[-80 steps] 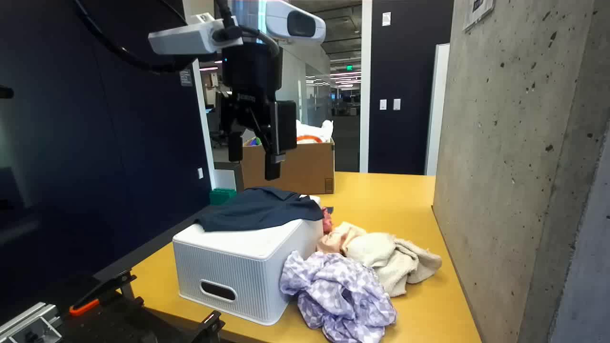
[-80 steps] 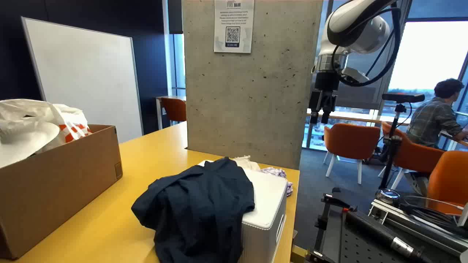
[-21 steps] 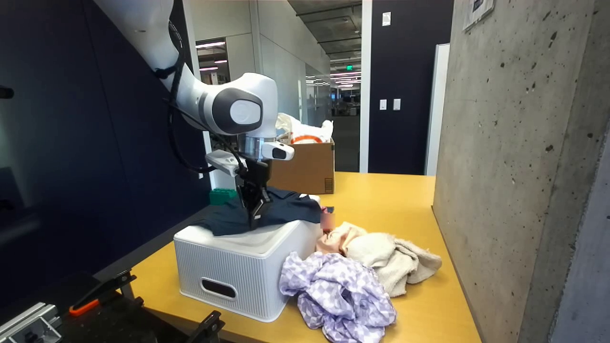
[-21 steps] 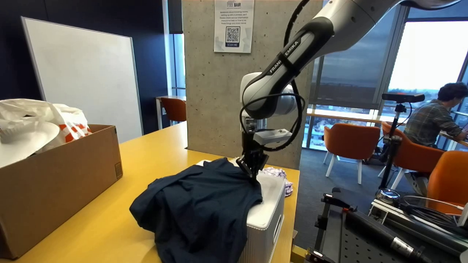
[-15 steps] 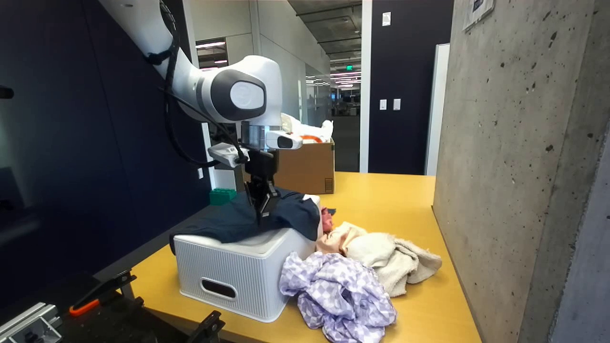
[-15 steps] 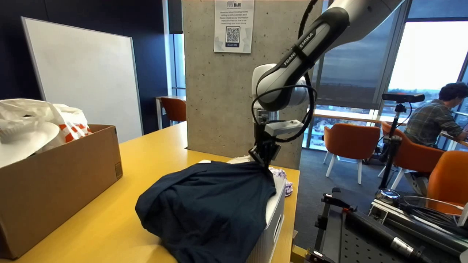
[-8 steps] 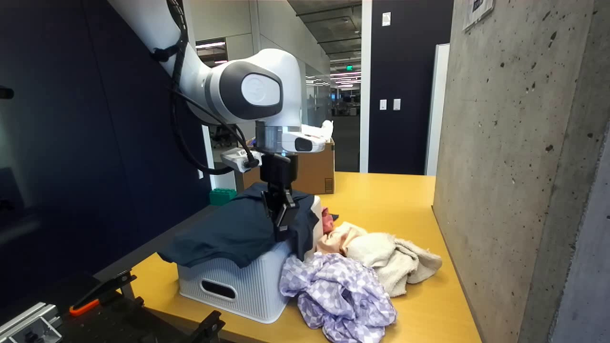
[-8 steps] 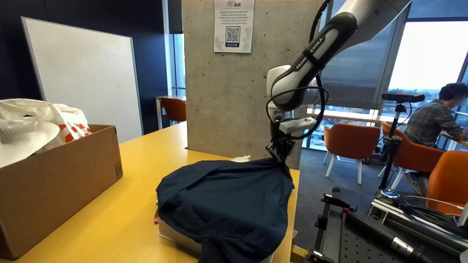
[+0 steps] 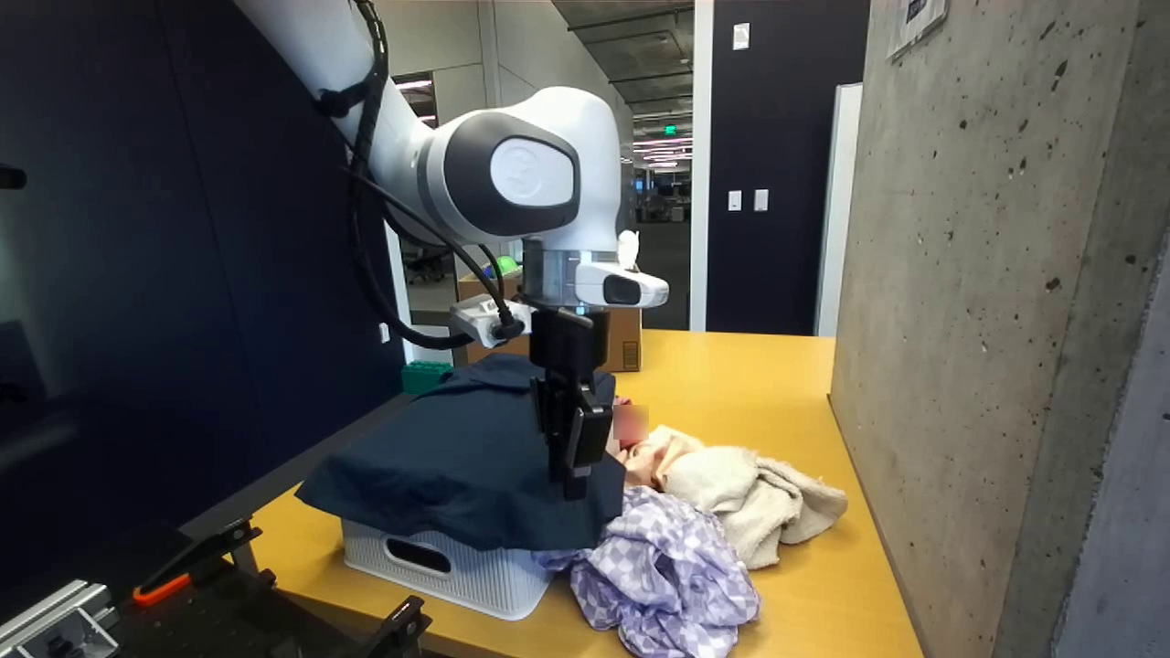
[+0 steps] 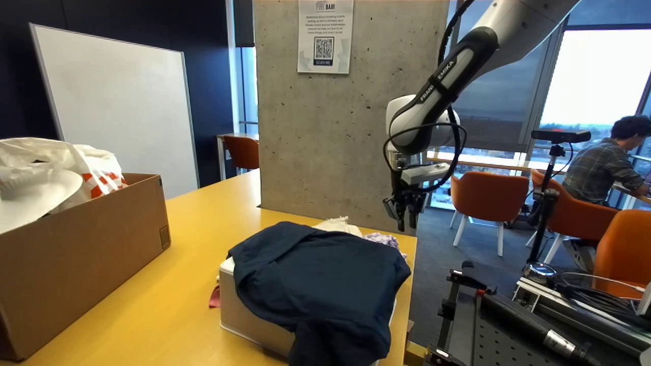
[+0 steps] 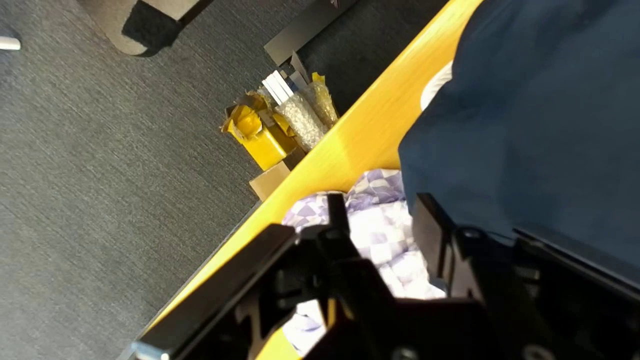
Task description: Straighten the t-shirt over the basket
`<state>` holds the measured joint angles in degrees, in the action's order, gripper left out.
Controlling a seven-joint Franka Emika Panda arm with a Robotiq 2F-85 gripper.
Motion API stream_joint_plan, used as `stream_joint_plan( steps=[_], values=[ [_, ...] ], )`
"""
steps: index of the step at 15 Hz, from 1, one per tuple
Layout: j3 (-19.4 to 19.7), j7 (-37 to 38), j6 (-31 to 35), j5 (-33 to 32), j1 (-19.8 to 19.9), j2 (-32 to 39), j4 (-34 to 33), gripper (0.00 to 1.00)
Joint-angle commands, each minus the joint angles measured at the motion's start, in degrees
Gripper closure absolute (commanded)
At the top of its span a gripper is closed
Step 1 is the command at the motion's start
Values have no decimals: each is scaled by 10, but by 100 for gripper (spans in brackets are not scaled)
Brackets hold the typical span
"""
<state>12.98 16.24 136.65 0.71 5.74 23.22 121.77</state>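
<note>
Most of the top of the white ribbed basket (image 9: 484,580) sits under the navy t-shirt (image 10: 325,284); we've just released its edge, jaws now spread, so that pull looks done, though a bare basket corner (image 10: 228,265) probably wants another tug

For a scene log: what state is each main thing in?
Black two-fingered tool: open, gripping nothing
White ribbed rectangular basket: top mostly covered
Dark navy fabric t-shirt: draped over the basket, somewhat creased
Lilac checked cloth: crumpled
Cream textured cloth: bunched
Brown rectangular cardboard box: open, heaped above rim
</note>
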Motion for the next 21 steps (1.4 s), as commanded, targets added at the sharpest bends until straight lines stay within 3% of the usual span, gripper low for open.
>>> stream_joint_plan(
  steps=[1,5,16,21],
  values=[
    [-14,-33,-27,5,11,-21,11,28],
    [-24,-43,-41,-2,-1,-46,19,1],
    [-44,-15,-22,-50,-40,-153,58,0],
    [-48,-28,15,-45,-31,-133,47,0]
  ],
)
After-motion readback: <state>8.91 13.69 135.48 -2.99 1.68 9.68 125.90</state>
